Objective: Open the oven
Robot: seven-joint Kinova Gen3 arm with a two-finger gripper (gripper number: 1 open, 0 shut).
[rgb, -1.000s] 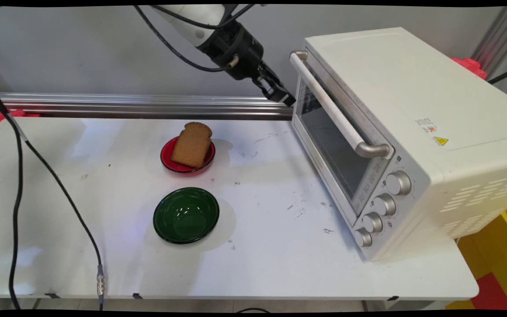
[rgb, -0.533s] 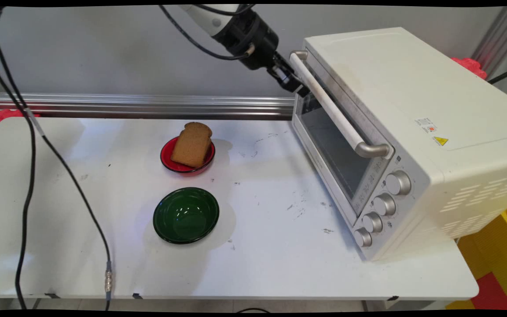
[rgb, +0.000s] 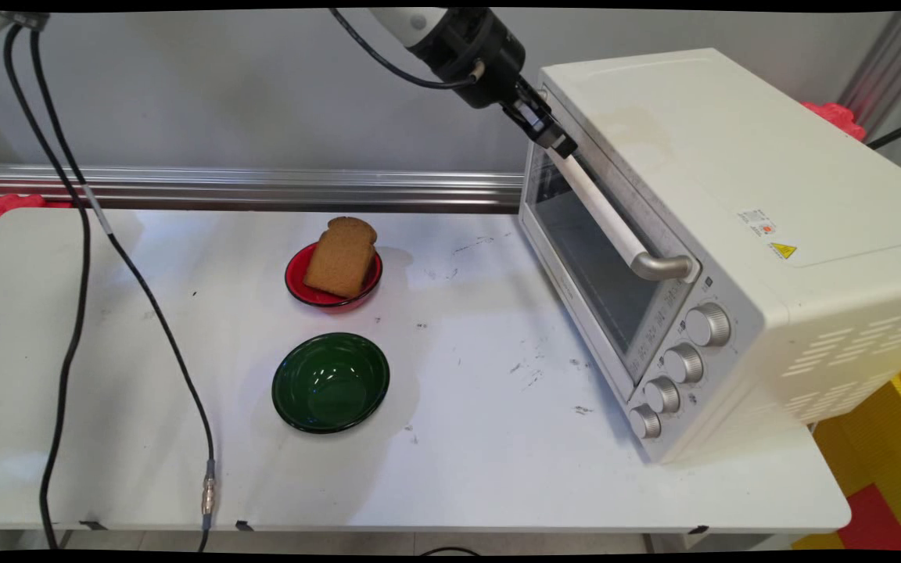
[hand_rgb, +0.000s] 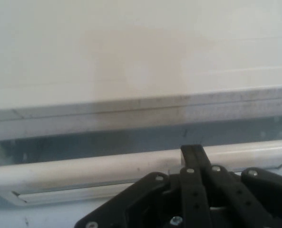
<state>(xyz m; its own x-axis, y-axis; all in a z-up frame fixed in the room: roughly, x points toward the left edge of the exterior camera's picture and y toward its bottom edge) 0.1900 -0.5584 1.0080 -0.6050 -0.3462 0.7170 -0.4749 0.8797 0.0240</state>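
A white toaster oven (rgb: 732, 156) stands on the right of the table with its glass door closed. Its long white handle (rgb: 607, 211) runs across the top of the door. My gripper (rgb: 556, 141) is shut and its tip rests at the far end of that handle, near the oven's top front edge. In the hand view the handle (hand_rgb: 83, 168) crosses the picture just behind the closed fingertips (hand_rgb: 192, 154), with the door's glass and the oven's top above it. Nothing is held.
A slice of brown bread (rgb: 341, 258) leans in a small red bowl (rgb: 298, 285) at mid-table. An empty green bowl (rgb: 331, 383) sits in front of it. Black cables (rgb: 75, 258) hang over the table's left side.
The gripper has risen and moved right, from beside the oven's far front corner to the far end of the door handle. The hanging cables swung right.
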